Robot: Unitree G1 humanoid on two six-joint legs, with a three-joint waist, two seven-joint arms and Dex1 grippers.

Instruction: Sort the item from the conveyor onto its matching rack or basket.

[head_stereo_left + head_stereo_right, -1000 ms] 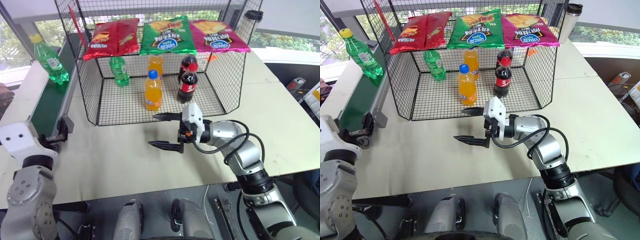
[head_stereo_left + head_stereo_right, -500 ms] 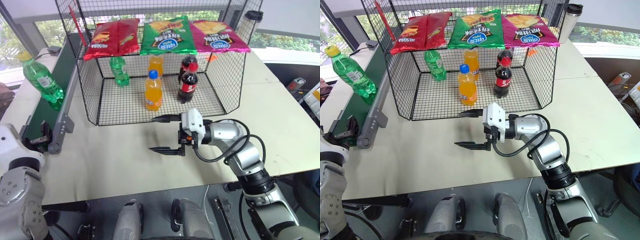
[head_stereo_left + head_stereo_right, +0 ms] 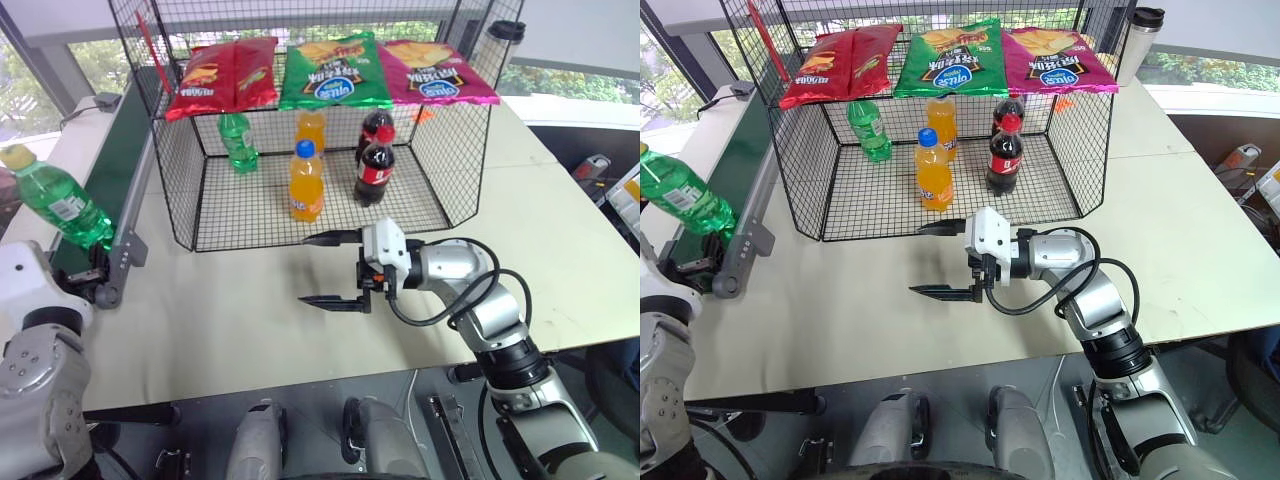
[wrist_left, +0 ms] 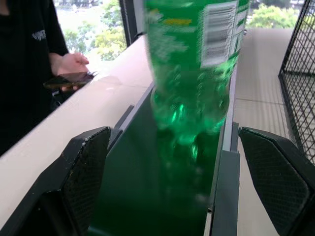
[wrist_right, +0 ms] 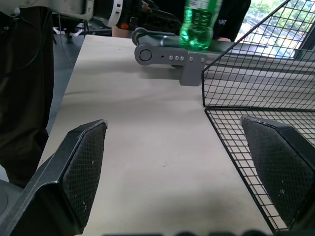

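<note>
Carried nearer along the conveyor (image 3: 125,160), the green bottle (image 3: 55,198) now stands at its near left end just beyond the left gripper's (image 4: 184,189) wide-open jaws, which would now close short of its body, while the right gripper (image 3: 330,268) waits open-jawed.

Green yellow-capped bottle (image 3: 55,203) stands tilted on conveyor's (image 3: 125,160) near end.

Three snack bags, red (image 3: 222,75), green (image 3: 335,71) and pink (image 3: 436,71), lie side by side on a wire shelf. Below stand an orange soda bottle (image 3: 306,182), a cola bottle (image 3: 375,168) and a small green bottle (image 3: 238,140). A person's hand (image 4: 71,63) holds a phone (image 4: 69,78).
</note>
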